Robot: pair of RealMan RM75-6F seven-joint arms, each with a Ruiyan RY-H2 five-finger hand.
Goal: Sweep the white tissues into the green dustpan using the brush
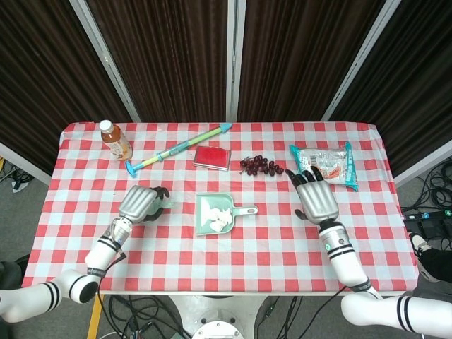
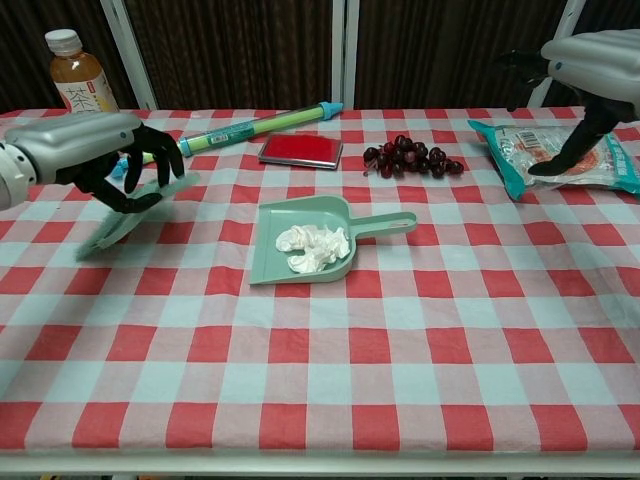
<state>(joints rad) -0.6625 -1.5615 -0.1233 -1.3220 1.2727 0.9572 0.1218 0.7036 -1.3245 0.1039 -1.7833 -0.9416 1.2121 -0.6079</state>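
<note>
— Bottle (image 2: 77,70) first, at the far left of the table (image 2: 330,370). What is next?

— Next comes the left hand (image 2: 110,160). It grips the brush (image 2: 135,208), which lies tilted low over the cloth.

— And that long stick?

— It is a green stick (image 1: 178,149) with blue ends. It lies slanted, far from us, past the hand. Just right of it sits a flat red box (image 2: 301,150).

— Where are the tissues?

— White tissues (image 2: 312,249) sit inside the green dustpan (image 2: 340,215). The dustpan is on the cloth in the middle, and its handle points right. No hand touches it.

— What is right of that?

— Dark grapes (image 2: 412,158) lie far from us, a bit right of the red box. Then comes a snack bag (image 1: 324,165) near the far right side.

— And the other hand?

— The right hand (image 1: 316,197) is up off the table, just near the snack bag. Its fingers (image 1: 311,177) are spread apart and hold nothing. It is well apart from the dustpan.
</note>
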